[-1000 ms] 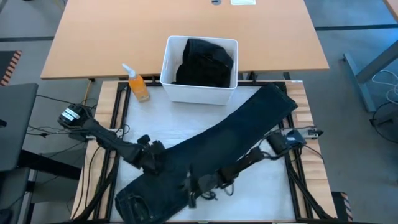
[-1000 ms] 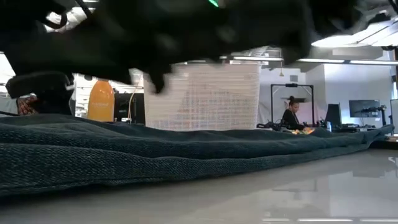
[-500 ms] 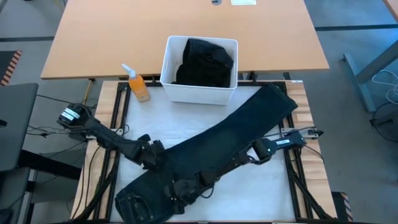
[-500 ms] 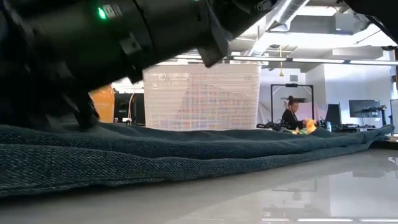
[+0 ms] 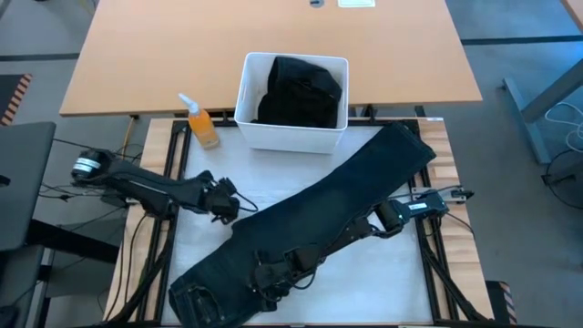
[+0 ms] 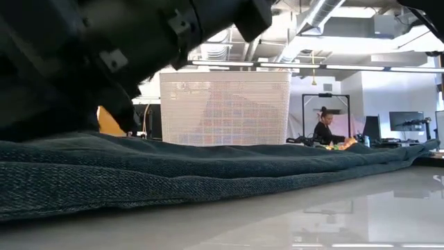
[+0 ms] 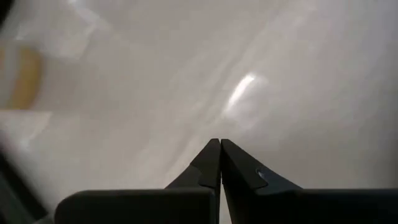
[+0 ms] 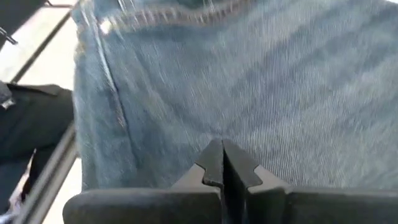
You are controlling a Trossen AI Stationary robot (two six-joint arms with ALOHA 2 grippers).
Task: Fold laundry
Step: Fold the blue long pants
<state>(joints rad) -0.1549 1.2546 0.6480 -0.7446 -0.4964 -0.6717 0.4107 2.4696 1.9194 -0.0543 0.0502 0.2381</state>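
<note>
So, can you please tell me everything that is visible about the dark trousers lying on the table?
The dark trousers are navy, denim-like cloth with a visible weave and stitched seams. They lie flat, stretched diagonally across the white table, waistband at the near left corner, leg ends at the far right, near the white bin. The right gripper, shut, is over the waist end and appears to rest on the cloth. The left gripper, shut, is beside their left edge; whether it touches is unclear.

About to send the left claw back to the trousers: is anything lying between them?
Nothing visible. The left claw, shut, sits over bare table just beside the dark navy trousers. The orange spray bottle and white bin stand farther back.
</note>
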